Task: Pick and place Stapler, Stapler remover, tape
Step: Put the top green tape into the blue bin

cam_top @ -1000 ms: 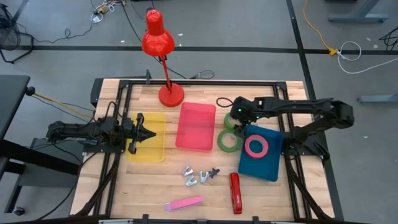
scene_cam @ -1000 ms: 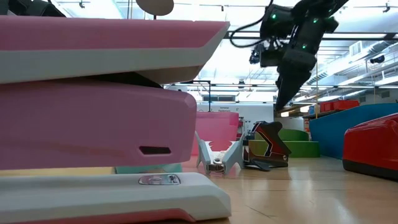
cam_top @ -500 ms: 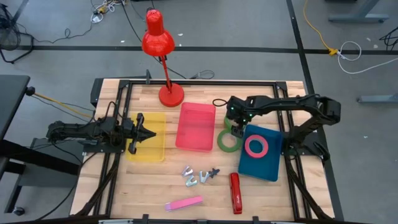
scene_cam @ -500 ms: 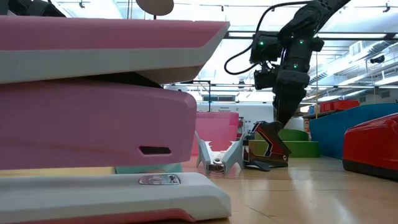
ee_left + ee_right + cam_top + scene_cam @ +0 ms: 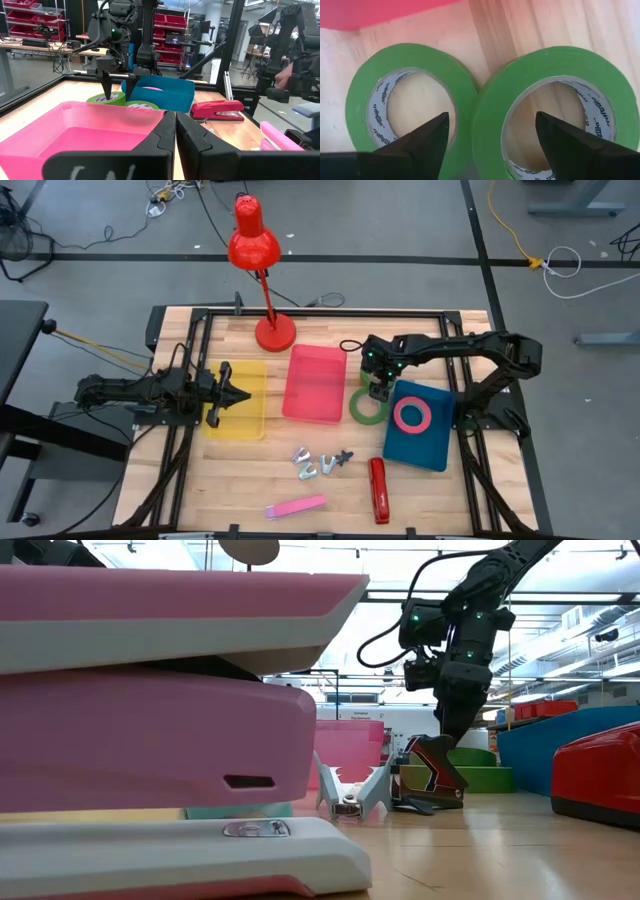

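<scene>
Between pink tray (image 5: 315, 383) and blue tray (image 5: 420, 442): right gripper (image 5: 378, 389) low over two green tape rolls, fingers spread wide, gripping nothing. One green roll (image 5: 407, 107) and other green roll (image 5: 555, 110) flat on wood, touching side by side. Pinkish-red roll (image 5: 412, 416) inside blue tray. Red stapler (image 5: 378, 490) near front edge; pink stapler (image 5: 296, 507) beside it; staple removers (image 5: 322, 461) mid-table. Left gripper (image 5: 238, 394) over yellow tray (image 5: 236, 420), fingers pressed together, empty.
</scene>
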